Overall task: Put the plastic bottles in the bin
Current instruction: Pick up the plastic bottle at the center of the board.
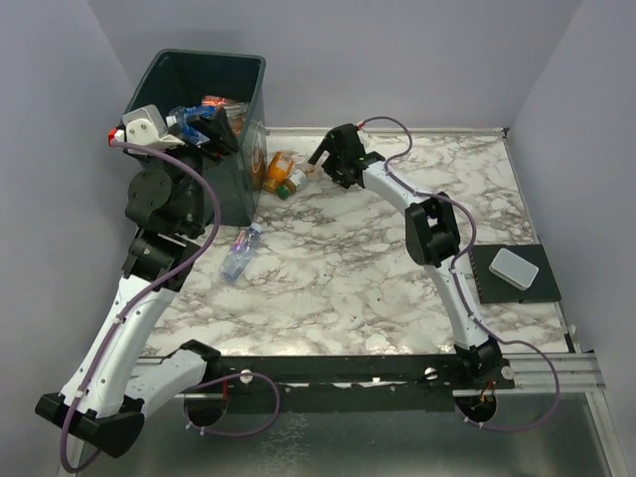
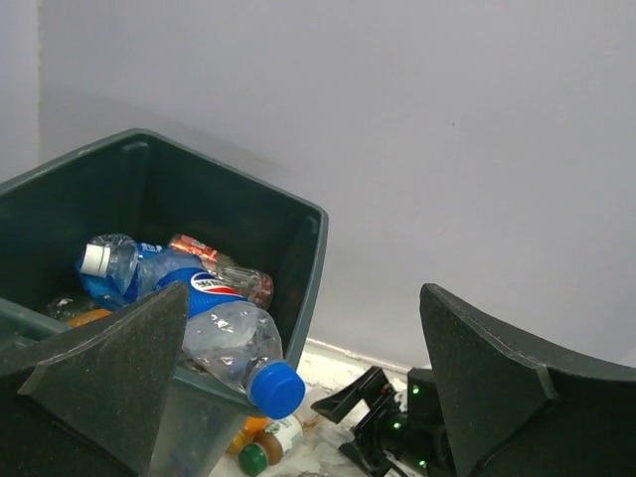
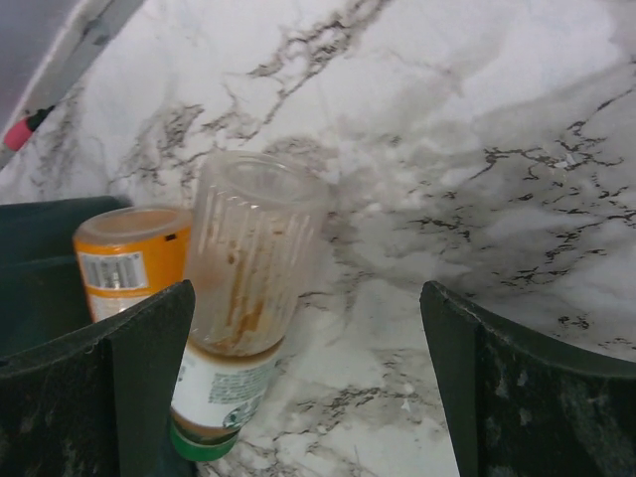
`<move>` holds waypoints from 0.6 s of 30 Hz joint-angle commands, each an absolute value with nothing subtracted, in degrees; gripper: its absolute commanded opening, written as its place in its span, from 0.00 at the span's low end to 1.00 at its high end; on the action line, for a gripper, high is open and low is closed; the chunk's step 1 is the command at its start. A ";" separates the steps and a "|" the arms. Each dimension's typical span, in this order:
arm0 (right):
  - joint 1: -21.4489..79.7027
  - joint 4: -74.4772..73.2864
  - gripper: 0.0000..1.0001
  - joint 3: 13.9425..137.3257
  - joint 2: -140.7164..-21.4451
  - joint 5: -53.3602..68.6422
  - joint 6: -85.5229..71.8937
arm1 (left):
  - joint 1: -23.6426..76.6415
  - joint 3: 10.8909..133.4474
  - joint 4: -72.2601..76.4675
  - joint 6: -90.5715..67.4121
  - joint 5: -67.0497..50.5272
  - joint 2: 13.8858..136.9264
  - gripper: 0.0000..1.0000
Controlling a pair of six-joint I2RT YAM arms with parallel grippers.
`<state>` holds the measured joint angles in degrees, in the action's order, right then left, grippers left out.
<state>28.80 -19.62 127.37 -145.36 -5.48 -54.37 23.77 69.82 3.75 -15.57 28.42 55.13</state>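
- The left gripper (image 1: 221, 131) is held over the bin (image 1: 246, 169), with its fingers wide apart and nothing between them.
- The right gripper (image 3: 308, 378) is held low over the table (image 1: 397, 298) near the bin's right side. Its fingers are likewise spread and empty.
- Several bottles (image 2: 129, 268) are seen inside the bin.
- Three are left on the table. A ribbed bottle (image 3: 253, 248) and an orange bottle (image 3: 129, 253) lie touching, just beside the bin and just ahead of one right finger. A blue-label bottle (image 1: 241, 253) lies apart from them, in front of the bin and nearer the arm bases.
- The bottles are judged to be empty, light and thin-walled. They can be expected to dent under a hard squeeze and to roll or slip away when nudged.
- A hold across the middle of the body, square to the long axis, is judged safest. The ribs should give some purchase.
- The ribs and brown residue are shown clearly only in the right wrist view, as is the barcode on the orange bottle. From above, these two bottles are reduced to small orange, white and green shapes.
- The blue-label bottle and the layout of both arms are shown only from above.
- A blue-cap bottle (image 2: 234, 343) is shown in the left wrist view, lying high on the pile with its cap by the near rim. Whether it touches the rim cannot be told.
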 commanded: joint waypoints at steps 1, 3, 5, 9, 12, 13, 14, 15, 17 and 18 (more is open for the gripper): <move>28.74 -23.51 1.00 131.01 -149.23 -4.36 -58.88 | 24.08 69.25 5.28 -16.54 27.69 52.50 0.99; 28.74 -23.26 1.00 131.74 -150.42 -3.52 -59.92 | 24.08 68.97 5.58 -16.53 28.01 51.56 0.99; 28.74 -23.00 1.00 132.46 -151.77 -2.56 -60.90 | 24.11 68.63 5.75 -16.40 28.43 50.83 0.99; 28.71 -22.74 0.97 133.78 -154.00 -1.33 -63.19 | 24.11 67.83 6.05 -15.95 29.01 50.07 0.99; 28.86 -22.55 0.95 135.62 -155.71 -0.50 -63.85 | 24.09 67.31 6.15 -15.74 29.24 49.76 0.99; 29.02 -22.73 0.95 136.67 -156.33 -0.45 -63.58 | 24.18 67.20 6.23 -15.78 29.26 49.68 0.99; 29.17 -22.95 0.94 137.99 -157.08 -0.44 -62.95 | 24.18 67.08 6.28 -15.81 29.27 49.60 0.99; 29.40 -23.31 0.94 139.44 -157.85 -0.44 -62.15 | 24.25 66.92 6.32 -15.75 29.27 49.51 0.99; 29.87 -23.83 0.94 141.56 -159.10 -0.35 -60.47 | 24.18 66.65 6.32 -15.91 29.25 49.25 0.99; 30.02 -24.04 0.94 141.66 -159.32 -0.35 -60.06 | 24.17 66.50 6.30 -16.05 29.20 49.11 0.99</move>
